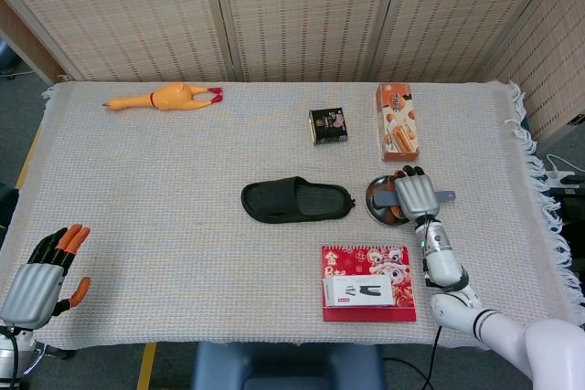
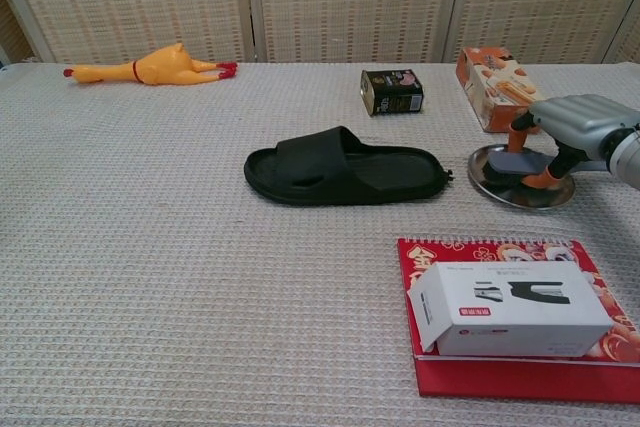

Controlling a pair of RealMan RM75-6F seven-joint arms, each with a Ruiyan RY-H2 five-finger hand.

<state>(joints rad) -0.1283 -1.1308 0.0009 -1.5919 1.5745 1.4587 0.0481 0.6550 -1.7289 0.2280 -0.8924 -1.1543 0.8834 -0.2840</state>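
My right hand [image 1: 413, 194] [image 2: 582, 123] is down over a round metal plate [image 1: 374, 200] [image 2: 497, 187] at the right of the table. Its orange-tipped fingers [image 2: 546, 177] curl around a grey brush [image 2: 514, 162] lying in the plate. The brush handle [image 1: 445, 195] sticks out to the right from under the hand. My left hand [image 1: 41, 279] hangs at the near left corner, above the table top, with its fingers apart and nothing in them. The chest view does not show it.
A black slipper [image 1: 297, 199] [image 2: 345, 167] lies just left of the plate. A red spiral book [image 1: 366, 260] [image 2: 500, 252] with a white box [image 1: 363, 291] [image 2: 510, 307] on it sits in front. A snack box [image 1: 397, 121], a black tin [image 1: 327, 125] and a rubber chicken [image 1: 169, 97] lie along the back.
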